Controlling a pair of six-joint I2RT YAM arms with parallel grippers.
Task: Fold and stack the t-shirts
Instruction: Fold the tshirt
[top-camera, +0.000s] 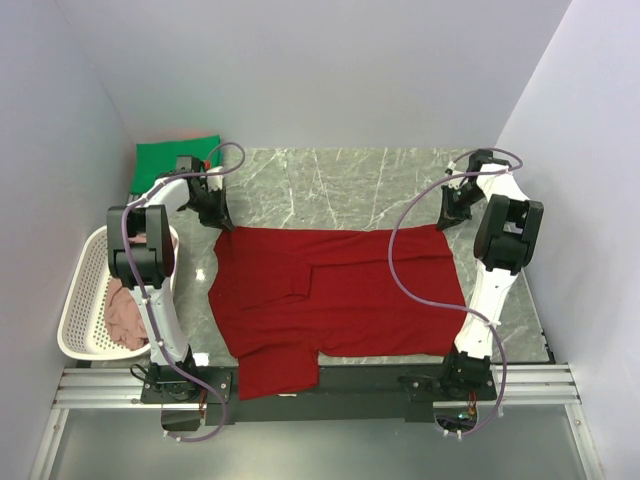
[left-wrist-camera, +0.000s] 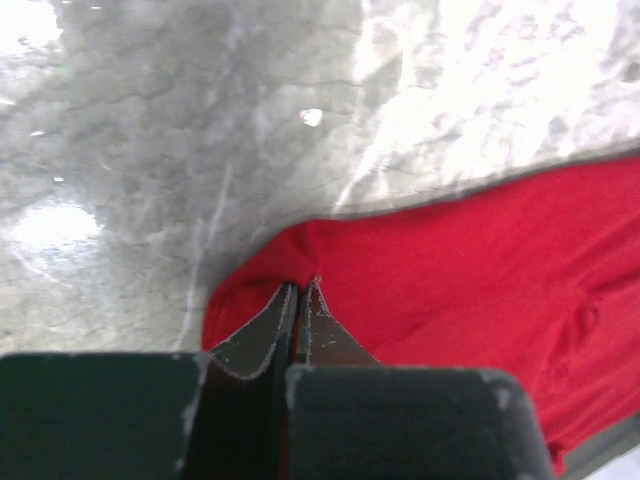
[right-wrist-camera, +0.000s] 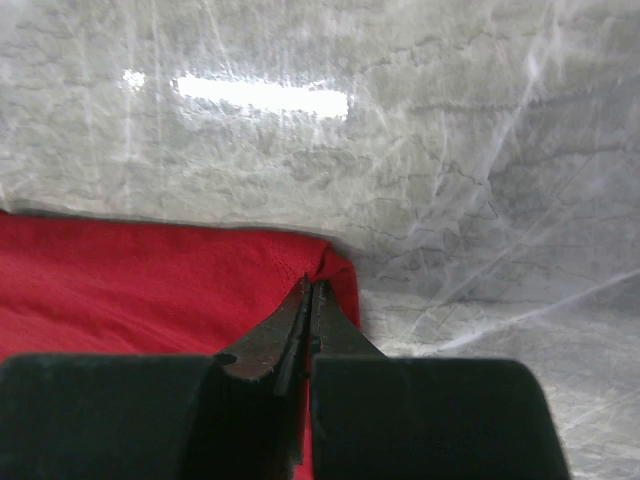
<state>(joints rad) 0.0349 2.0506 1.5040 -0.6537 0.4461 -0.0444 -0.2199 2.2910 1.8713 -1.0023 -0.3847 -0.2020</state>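
Observation:
A dark red t-shirt (top-camera: 335, 300) lies spread on the marble table, one sleeve hanging over the near edge. My left gripper (top-camera: 220, 222) is shut on its far left corner, seen in the left wrist view (left-wrist-camera: 302, 285) with red cloth (left-wrist-camera: 450, 270) pinched between the jaws. My right gripper (top-camera: 447, 222) is shut on its far right corner, seen in the right wrist view (right-wrist-camera: 310, 285) with red cloth (right-wrist-camera: 150, 280) bunched at the tips. A green t-shirt (top-camera: 170, 160) lies folded at the far left. A dusty pink t-shirt (top-camera: 125, 315) sits in the basket.
A white lattice basket (top-camera: 80, 300) stands at the table's left side beside the left arm. Grey walls close in on the left, the back and the right. Marble table (top-camera: 340, 185) shows beyond the red shirt.

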